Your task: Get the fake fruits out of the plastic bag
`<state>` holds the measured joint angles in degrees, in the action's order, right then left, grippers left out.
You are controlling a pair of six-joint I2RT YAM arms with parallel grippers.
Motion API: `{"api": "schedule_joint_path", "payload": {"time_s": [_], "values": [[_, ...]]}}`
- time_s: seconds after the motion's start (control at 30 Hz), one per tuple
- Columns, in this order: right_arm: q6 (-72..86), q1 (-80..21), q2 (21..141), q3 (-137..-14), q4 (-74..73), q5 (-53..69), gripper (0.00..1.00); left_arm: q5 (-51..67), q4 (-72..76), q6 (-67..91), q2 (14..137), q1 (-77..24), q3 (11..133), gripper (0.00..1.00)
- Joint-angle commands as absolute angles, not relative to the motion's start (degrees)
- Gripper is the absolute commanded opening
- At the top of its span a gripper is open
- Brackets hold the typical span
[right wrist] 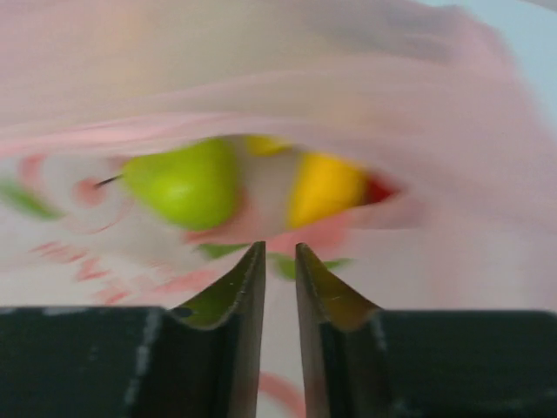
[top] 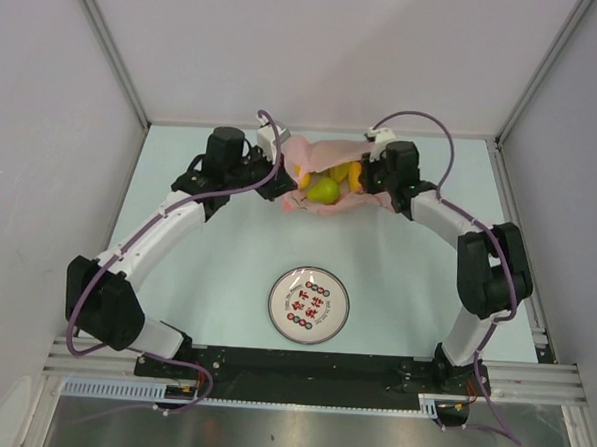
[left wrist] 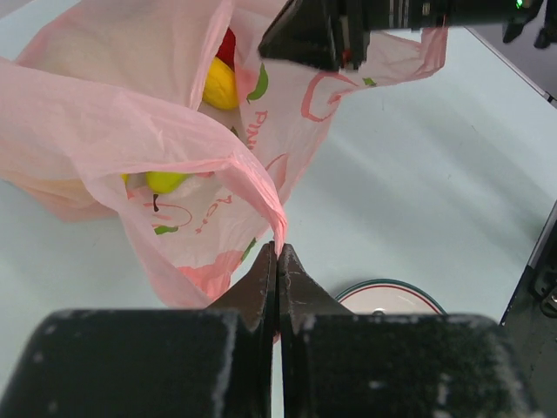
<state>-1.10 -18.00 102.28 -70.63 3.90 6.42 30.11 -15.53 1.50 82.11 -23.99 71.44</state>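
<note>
The pink plastic bag (top: 322,148) lies at the far middle of the table, its mouth held wide between my two grippers. Inside show a green pear (top: 324,191) and yellow-orange mangoes (top: 353,174). My left gripper (left wrist: 278,248) is shut on the bag's (left wrist: 104,113) rim, with pink film pinched at its tips. The left wrist view also shows a yellow fruit (left wrist: 220,84) and a greenish one (left wrist: 165,180) through the bag's openings. My right gripper (right wrist: 278,248) hovers at the bag's (right wrist: 261,87) mouth, jaws slightly apart, facing the pear (right wrist: 187,183), a mango (right wrist: 324,187) and a red bit (right wrist: 379,189).
A round white plate (top: 274,302) with red lettering sits on the table nearer the arm bases; its rim (left wrist: 392,287) also shows in the left wrist view. White walls enclose the table on three sides. The right arm's black wrist (left wrist: 305,35) hangs over the bag.
</note>
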Motion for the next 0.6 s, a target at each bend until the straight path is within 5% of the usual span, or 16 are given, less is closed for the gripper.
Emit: {"api": "schedule_joint_path", "payload": {"time_s": [0.0,0.1,0.37,0.57], "values": [[-6.8,-27.9,93.5,-70.8,2.0,15.3,0.37,29.6,-15.0,0.7,81.9,-25.1,72.5,0.00],[-6.8,-30.3,87.0,-68.7,-1.5,16.5,0.46,28.8,-16.3,0.1,81.0,-25.1,71.8,0.00],[-9.2,-26.8,78.4,-60.2,-21.0,35.5,0.48,28.8,-16.8,0.6,80.3,-25.1,70.2,0.00],[-14.2,-27.4,80.6,-53.8,-21.0,42.2,0.77,28.4,-16.2,1.4,81.0,-25.1,71.0,0.00]]}}
